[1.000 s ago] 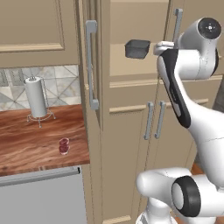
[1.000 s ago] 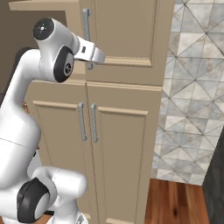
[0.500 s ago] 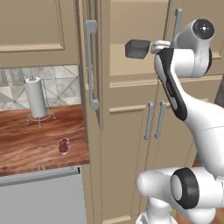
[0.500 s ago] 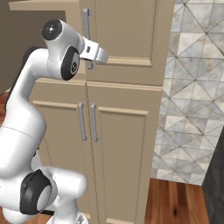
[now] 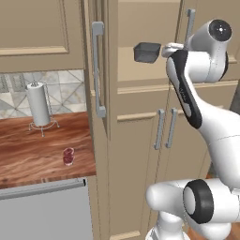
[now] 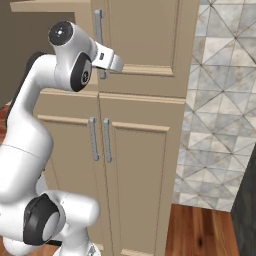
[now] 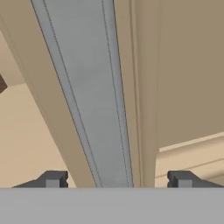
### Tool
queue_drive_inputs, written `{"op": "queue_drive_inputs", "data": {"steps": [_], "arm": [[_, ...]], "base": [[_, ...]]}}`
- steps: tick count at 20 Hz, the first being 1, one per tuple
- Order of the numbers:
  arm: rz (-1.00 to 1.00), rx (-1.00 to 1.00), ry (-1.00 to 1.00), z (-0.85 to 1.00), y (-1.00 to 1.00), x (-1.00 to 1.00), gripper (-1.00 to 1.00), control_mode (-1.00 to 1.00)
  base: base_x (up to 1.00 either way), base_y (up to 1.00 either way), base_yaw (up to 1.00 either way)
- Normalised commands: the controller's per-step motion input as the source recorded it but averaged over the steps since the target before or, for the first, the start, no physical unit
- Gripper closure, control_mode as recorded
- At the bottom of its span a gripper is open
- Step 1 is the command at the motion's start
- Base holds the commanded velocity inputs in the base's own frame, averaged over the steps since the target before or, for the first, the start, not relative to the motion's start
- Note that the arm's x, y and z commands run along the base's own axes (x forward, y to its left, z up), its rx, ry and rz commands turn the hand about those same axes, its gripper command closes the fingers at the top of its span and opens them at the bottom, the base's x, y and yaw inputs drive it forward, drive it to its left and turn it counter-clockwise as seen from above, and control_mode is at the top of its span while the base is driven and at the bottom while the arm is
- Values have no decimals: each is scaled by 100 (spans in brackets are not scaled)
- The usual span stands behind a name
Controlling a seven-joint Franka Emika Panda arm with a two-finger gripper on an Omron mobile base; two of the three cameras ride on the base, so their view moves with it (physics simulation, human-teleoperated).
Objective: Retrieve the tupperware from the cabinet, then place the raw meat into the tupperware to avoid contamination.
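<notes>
Tupperware, a small dark grey box with low walls, sits on a shelf inside the open beige cabinet, while the gripper stands open around a grey door handle.

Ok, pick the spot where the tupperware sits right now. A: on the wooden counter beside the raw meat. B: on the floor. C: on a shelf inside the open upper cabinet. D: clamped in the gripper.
C: the tupperware rests on the shelf inside the cabinet, whose upper door stands open, while the raw meat lies down on the counter.
</notes>
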Motion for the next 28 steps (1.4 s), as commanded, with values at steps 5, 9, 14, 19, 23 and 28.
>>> {"op": "queue_drive_inputs", "data": {"steps": [5, 9, 14, 19, 23, 28], "arm": [[5, 4, 0, -7, -4, -4, 100, -100], [4, 5, 0, -1, -14, -19, 100, -100], [5, 4, 1, -1, -23, -27, 100, -100], [8, 5, 0, 0, -38, -50, 100, -100], [10, 6, 0, 0, -51, -66, 100, -100], [11, 7, 0, 0, -54, -75, 100, -100]], "base": [[0, 0, 0], [0, 0, 0], [0, 0, 0], [0, 0, 0], [0, 0, 0], [0, 0, 0]]}}
